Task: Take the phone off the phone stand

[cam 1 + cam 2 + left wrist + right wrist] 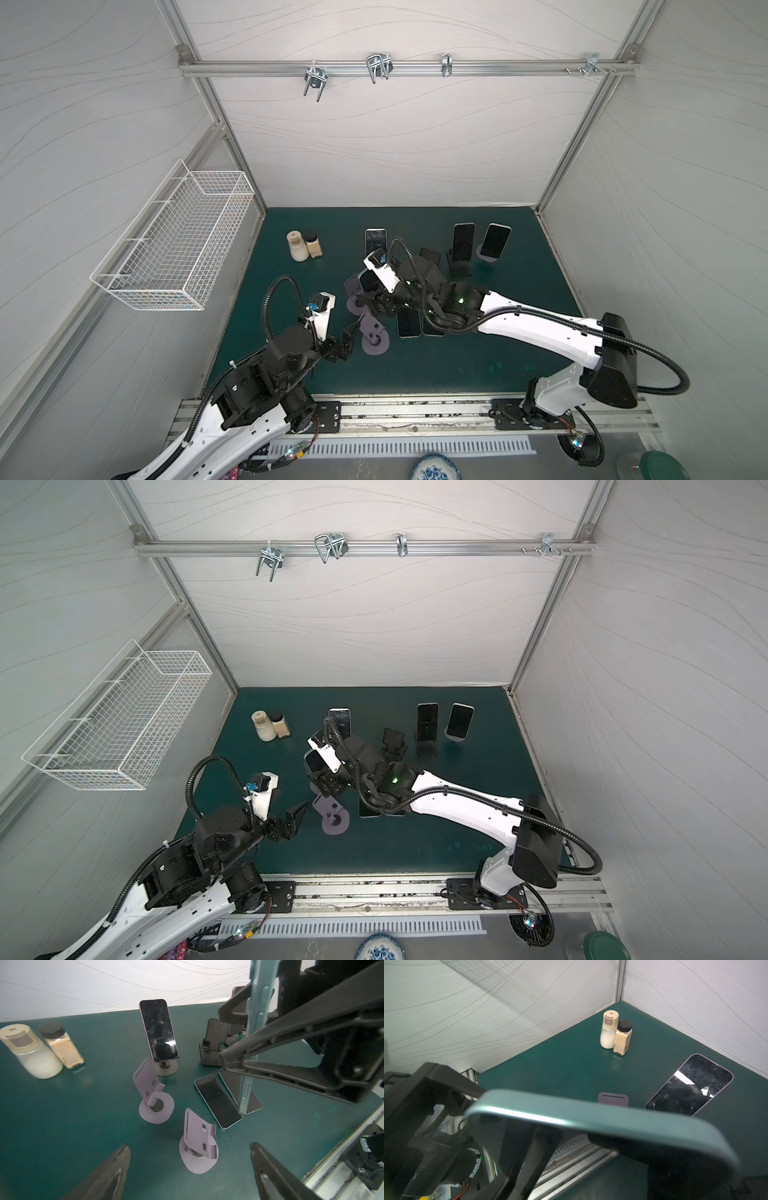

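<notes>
The phone (256,1022) is off, clamped on edge in the right gripper (221,1033), raised near a bare stand (149,1088) (setting it on the bench (62,1115) beside two flat phones (218,1103) is left, I judge). Left gripper (188,1146) gapes, empty.

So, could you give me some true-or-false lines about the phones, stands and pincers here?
The right pincer grips a teal phone. True.
The left pincer is clamped on a stand. False: it is open and holds nothing.
Two phones lie flat on the mat. True.
Every purple stand carries a phone. False: two purple stands are empty.
The two bottles stand side by side. True.
</notes>
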Tool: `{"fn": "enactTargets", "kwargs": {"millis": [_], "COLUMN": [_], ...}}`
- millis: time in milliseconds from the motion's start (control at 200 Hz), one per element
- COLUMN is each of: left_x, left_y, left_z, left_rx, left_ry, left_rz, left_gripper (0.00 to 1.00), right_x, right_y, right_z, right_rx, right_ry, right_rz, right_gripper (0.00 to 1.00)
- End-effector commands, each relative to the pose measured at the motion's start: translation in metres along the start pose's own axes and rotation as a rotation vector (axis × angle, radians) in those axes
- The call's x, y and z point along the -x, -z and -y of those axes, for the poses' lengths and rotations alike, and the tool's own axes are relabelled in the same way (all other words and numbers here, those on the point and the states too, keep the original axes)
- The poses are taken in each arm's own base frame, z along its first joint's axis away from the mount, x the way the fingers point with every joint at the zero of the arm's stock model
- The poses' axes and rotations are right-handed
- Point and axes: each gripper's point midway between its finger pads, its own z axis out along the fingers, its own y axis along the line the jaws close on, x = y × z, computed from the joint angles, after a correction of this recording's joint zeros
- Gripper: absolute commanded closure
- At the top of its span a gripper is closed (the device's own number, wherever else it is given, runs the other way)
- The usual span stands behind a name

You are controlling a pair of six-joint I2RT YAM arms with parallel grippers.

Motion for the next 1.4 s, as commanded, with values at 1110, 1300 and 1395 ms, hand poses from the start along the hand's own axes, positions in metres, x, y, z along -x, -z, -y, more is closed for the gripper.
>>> {"fn": "enactTargets", "kwargs": {"millis": [1110,1300,1395], "left_x": [0.032,0.033,0.033], "left_y": [-0.025,-0.025,-0.024], "left_z": [0.064,0.071,0.075], "left_rx": [-0.276,-0.306,-0.333], "left_ry": [0.070,0.046,0.040], "left_rz": [0.026,0.016,0.020], "left_gripper": [0.10,0.10,0.10], "right_x": [-0.005,-0.007,-0.011], "right_y": [0.058,0.065,0.068], "right_z": [0.023,0.028,0.034], "right_rx": [-0.122,-0.147,-0.163], "right_ry": [-0.018,-0.036,-0.051], "right_rz": [0.023,0.039,0.033], "right_gripper": [0.31,0.31,0.31]}}
